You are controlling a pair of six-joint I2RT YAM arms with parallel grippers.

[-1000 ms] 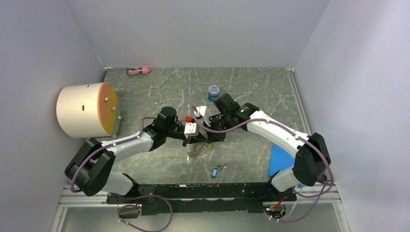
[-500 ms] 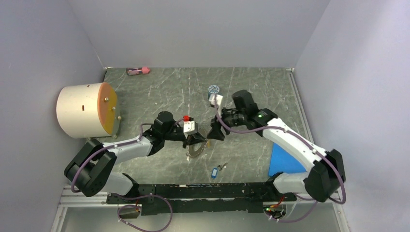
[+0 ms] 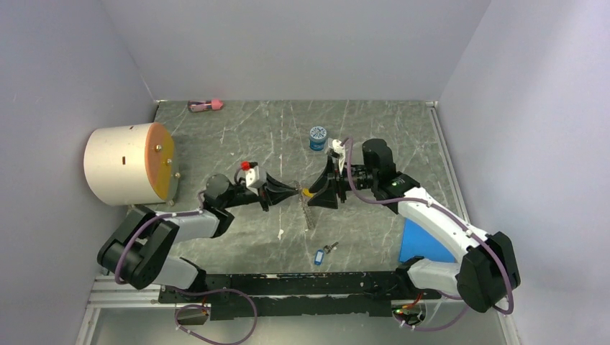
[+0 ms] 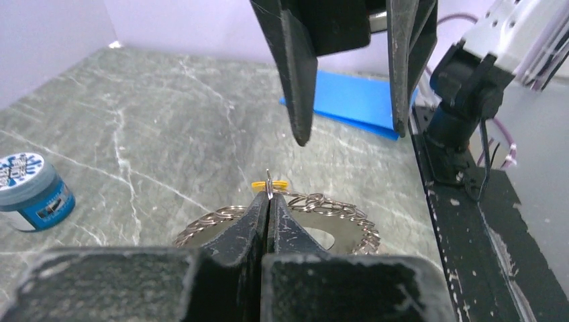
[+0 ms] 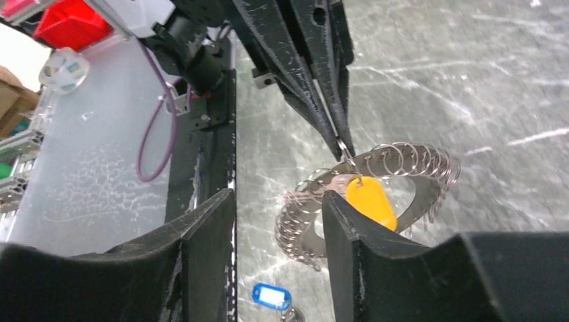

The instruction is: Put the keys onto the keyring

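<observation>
My left gripper (image 4: pixel 268 200) is shut on the keyring (image 4: pixel 332 203), pinching its wire at the top. The coiled greyish loop (image 5: pixel 409 161) hangs from those fingertips (image 5: pixel 339 144) above the table. The yellow-headed key (image 5: pixel 369 201) dangles on the ring just beyond the pinch. My right gripper (image 5: pixel 276 198) is open with nothing between its fingers, facing the ring from the right, its right finger just in front of the yellow key. From above, the two grippers (image 3: pixel 296 190) (image 3: pixel 315 192) point tip to tip over mid-table. The blue-tagged key (image 3: pixel 319 256) lies flat on the table nearer the bases.
A round blue jar (image 3: pixel 317 137) stands behind the grippers. At the left sits a big cream cylinder (image 3: pixel 129 164), and a pink object (image 3: pixel 206 105) lies by the back wall. A blue sheet (image 3: pixel 421 241) lies at the right near the right arm's base.
My right gripper has opened and moved up. The left arm has stretched out higher and leftward, and the keyring with the yellow key now hangs from it alone.
</observation>
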